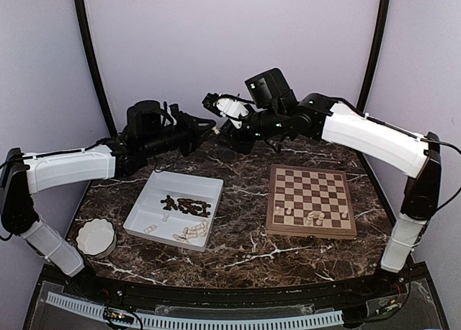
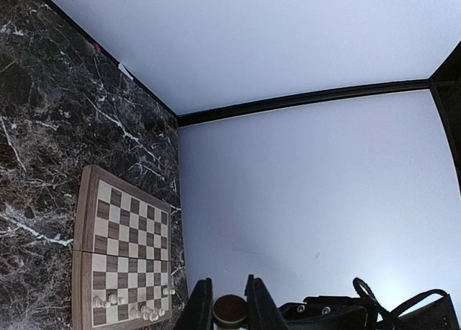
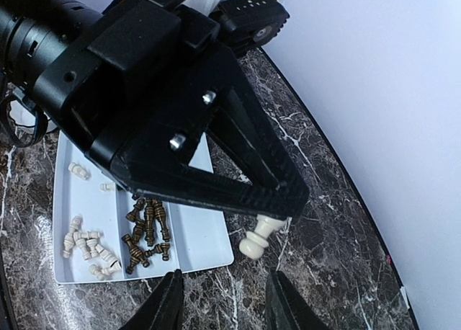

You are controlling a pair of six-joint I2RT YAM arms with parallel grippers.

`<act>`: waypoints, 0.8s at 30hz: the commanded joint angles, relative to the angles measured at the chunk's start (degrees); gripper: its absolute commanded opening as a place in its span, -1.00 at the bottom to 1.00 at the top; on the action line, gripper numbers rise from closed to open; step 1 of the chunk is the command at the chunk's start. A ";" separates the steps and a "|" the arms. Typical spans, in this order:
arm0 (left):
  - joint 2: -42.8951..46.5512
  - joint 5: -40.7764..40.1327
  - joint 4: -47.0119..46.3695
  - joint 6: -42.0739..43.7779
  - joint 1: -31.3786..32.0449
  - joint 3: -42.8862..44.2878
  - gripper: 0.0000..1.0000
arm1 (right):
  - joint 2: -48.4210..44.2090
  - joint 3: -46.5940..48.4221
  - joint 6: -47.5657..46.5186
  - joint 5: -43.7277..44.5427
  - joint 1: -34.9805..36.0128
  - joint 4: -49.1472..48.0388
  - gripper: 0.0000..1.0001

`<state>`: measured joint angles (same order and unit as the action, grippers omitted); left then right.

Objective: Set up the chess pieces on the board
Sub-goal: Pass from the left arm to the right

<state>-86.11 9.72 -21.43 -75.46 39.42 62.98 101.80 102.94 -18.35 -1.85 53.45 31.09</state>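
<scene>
While the left claw pinches a cream piece, the right claw gapes.

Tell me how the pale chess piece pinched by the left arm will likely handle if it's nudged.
The pale chess piece in the left gripper's jaws looks like rigid turned wood, probably light. Most of it sticks out beyond the jaws, so a nudge may pivot it. Being round, it would likely roll on the marble table if dropped.
</scene>
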 commanded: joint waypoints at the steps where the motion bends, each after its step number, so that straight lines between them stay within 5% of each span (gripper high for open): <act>1: 0.08 2.96 -5.06 -2.81 0.13 -0.86 -0.90 | 1.33 2.62 -0.90 4.89 0.74 -3.31 -0.20; 16: -0.97 6.78 -8.94 -5.67 0.13 -2.43 -0.92 | 3.17 3.76 -0.62 5.14 0.80 -4.45 -0.40; 24: -1.60 7.68 -9.46 -6.18 0.13 -2.45 -0.91 | 2.94 3.30 -0.50 5.94 0.75 -4.45 -0.95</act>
<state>-87.50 15.18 -28.99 -81.56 39.16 60.49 104.47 104.51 -18.83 3.90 53.84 29.63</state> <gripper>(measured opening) 0.152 0.080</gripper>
